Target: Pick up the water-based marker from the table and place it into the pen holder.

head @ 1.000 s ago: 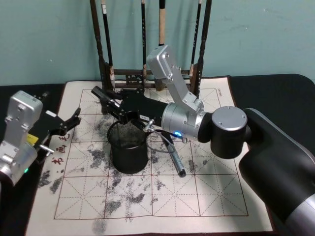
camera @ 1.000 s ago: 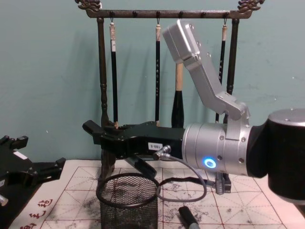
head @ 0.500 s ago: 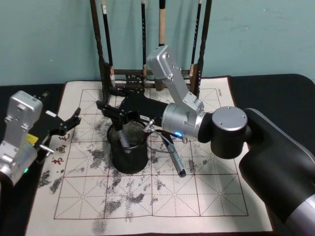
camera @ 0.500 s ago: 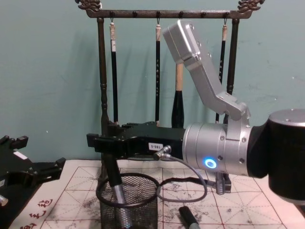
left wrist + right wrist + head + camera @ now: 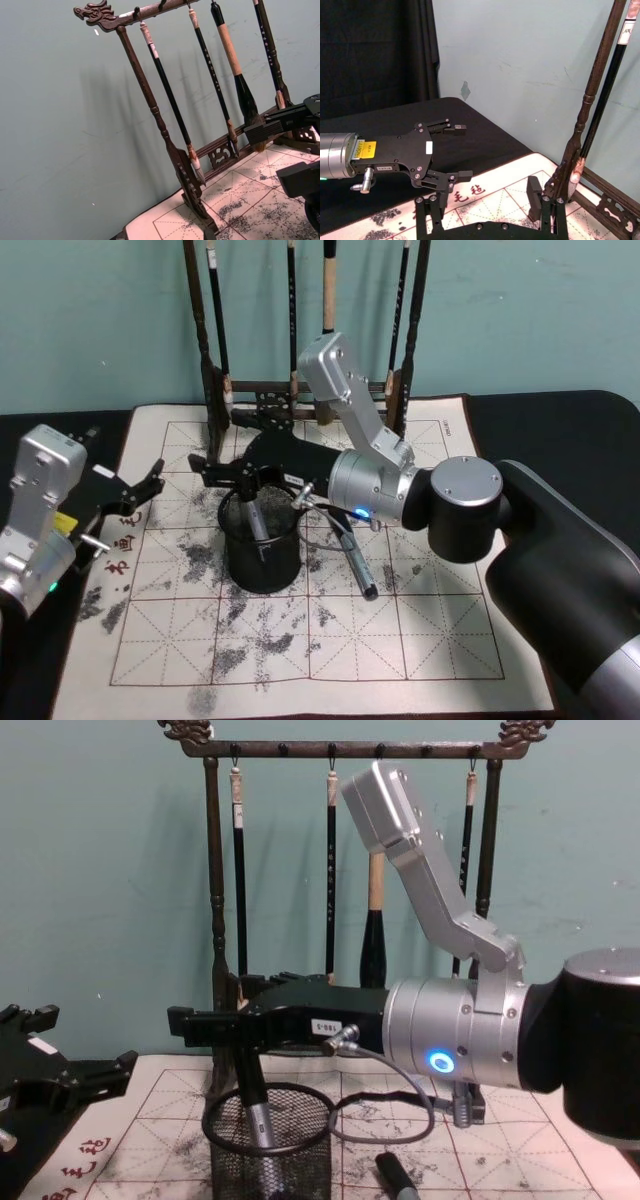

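The marker (image 5: pixel 255 524) stands in the pen holder (image 5: pixel 266 566); brush rack (image 5: pixel 212 380) behind, another marker (image 5: pixel 355 562) right.

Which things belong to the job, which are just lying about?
Job: grey water-based marker standing in round black wire-mesh pen holder; open right gripper above it.
Bystanders: second dark marker on ink-stained mat; dark wooden brush rack; left gripper parked at mat's left edge.

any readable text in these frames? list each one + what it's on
Little reads cleanly.
White sticker on the right tool: short digits, too blurred to read.
Yellow label on the left tool: print too small.
Red characters on the calligraphy mat: 毛毡 (felt), others partly hidden.
Markings on a hanging brush: too small.
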